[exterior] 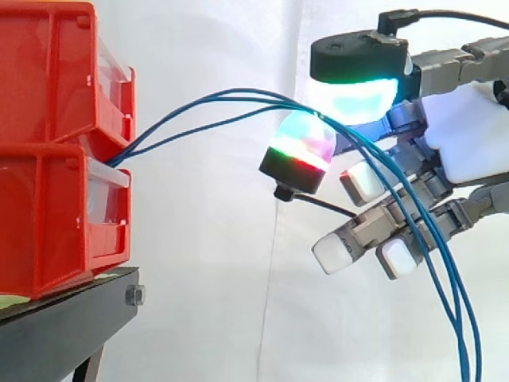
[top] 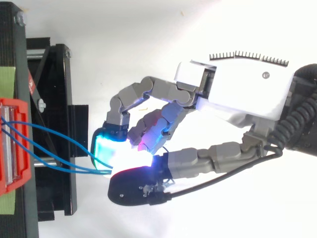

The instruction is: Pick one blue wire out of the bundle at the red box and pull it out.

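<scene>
Several blue wires [exterior: 231, 92] come out between the two stacked red boxes [exterior: 48, 72] at the left. They arc rightwards to my hand [exterior: 477, 135], then hang down past the lower right. My hand reaches in from the right. Its cyan-glowing pad [exterior: 354, 91] sits above the wires and a green-and-red glowing pad [exterior: 298, 147] sits just below them, so the bundle is pinched between the two. From above, the blue wires [top: 49, 133] run from the red box [top: 15, 144] to the bright gap between those pads of the hand [top: 242, 89]. The other fingers curl below.
The red boxes rest on a black stand [exterior: 64, 318], whose frame [top: 54, 74] lies between the box and my hand in the top view. A white curtain hangs behind. About a hand's width of open air separates the pads from the boxes.
</scene>
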Tool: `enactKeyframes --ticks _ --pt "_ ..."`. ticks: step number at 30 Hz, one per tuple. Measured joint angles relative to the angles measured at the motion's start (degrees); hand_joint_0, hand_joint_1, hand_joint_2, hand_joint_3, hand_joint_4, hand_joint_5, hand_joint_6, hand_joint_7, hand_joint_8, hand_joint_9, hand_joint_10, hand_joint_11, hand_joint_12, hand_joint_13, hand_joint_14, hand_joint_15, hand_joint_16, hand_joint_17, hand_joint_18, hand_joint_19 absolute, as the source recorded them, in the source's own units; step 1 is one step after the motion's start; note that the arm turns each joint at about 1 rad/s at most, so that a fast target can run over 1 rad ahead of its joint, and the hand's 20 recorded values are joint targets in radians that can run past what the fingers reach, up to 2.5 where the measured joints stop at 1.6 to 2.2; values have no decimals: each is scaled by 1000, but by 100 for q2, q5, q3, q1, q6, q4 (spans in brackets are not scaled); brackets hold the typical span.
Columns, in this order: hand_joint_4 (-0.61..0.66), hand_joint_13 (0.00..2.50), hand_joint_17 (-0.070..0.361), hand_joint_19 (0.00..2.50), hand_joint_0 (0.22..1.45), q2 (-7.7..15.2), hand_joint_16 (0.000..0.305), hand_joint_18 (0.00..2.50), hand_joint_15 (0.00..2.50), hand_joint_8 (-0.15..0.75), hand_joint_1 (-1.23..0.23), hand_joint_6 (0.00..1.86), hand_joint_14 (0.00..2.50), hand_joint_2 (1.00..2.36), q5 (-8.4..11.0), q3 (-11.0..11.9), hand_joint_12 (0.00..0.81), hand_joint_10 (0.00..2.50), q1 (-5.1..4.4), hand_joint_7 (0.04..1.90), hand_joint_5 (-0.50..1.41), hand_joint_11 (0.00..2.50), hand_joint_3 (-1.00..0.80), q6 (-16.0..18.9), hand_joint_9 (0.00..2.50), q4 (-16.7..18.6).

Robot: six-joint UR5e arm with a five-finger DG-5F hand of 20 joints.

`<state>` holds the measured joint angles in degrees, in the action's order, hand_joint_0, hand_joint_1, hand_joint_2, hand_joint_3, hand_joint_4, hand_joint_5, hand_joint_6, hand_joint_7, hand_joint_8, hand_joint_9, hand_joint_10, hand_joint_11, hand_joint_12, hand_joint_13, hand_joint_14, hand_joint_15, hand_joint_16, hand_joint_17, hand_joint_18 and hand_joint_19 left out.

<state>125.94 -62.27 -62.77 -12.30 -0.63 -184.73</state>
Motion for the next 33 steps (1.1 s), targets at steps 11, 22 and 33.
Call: enactKeyframes --ticks 11,22,33 --pt "-188 731 150 731 611 1 67 691 383 247 -810 877 15 1013 -8 1 398 20 0 1127 -93 490 1 222 1218 -3" --pt "49 673 140 766 526 1 62 620 409 247 -702 843 17 1015 -13 0 389 25 0 1005 -109 527 -277 393 1127 -48" --pt "90 662 141 769 533 1 63 601 423 261 -799 862 18 1014 -13 0 397 25 0 949 -134 602 -308 405 1113 -54"
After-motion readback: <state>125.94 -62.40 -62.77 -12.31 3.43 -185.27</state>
